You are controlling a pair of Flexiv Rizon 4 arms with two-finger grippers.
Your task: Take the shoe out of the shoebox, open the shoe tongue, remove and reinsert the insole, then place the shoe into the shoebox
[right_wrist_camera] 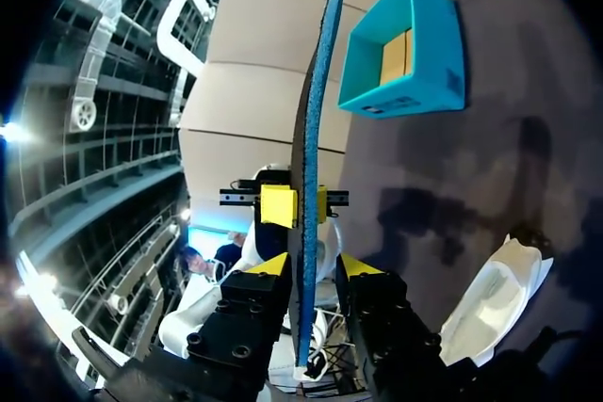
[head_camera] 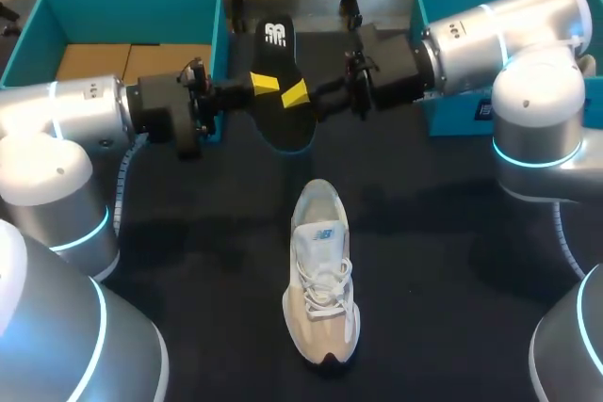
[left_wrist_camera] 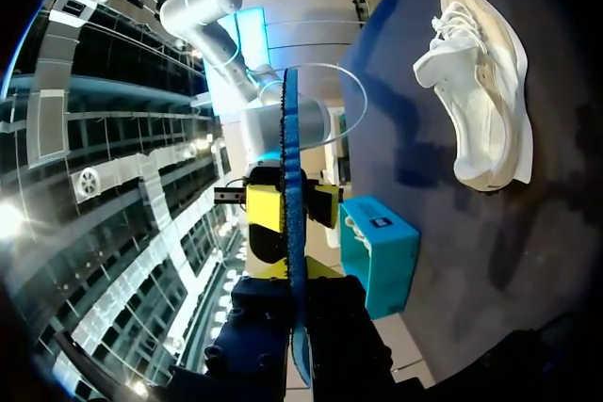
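The black insole (head_camera: 280, 63), blue along its edge, hangs in the air between the two boxes. My left gripper (head_camera: 267, 84) is shut on it from the left; its own view shows the insole (left_wrist_camera: 290, 233) edge-on, pinched between its tips (left_wrist_camera: 294, 275). My right gripper (head_camera: 297, 94) comes from the right. Its fingers (right_wrist_camera: 306, 270) stand on either side of the insole (right_wrist_camera: 308, 138), with a narrow gap showing on one side only. The white and beige shoe (head_camera: 320, 275) lies on the dark table near the front, with its laces loosened and the toe towards me.
A teal shoebox (head_camera: 212, 35) with cardboard inside stands at the back left behind my left arm. A second teal box (head_camera: 443, 115) sits at the back right under my right arm. Dark table lies between the shoe and the arms.
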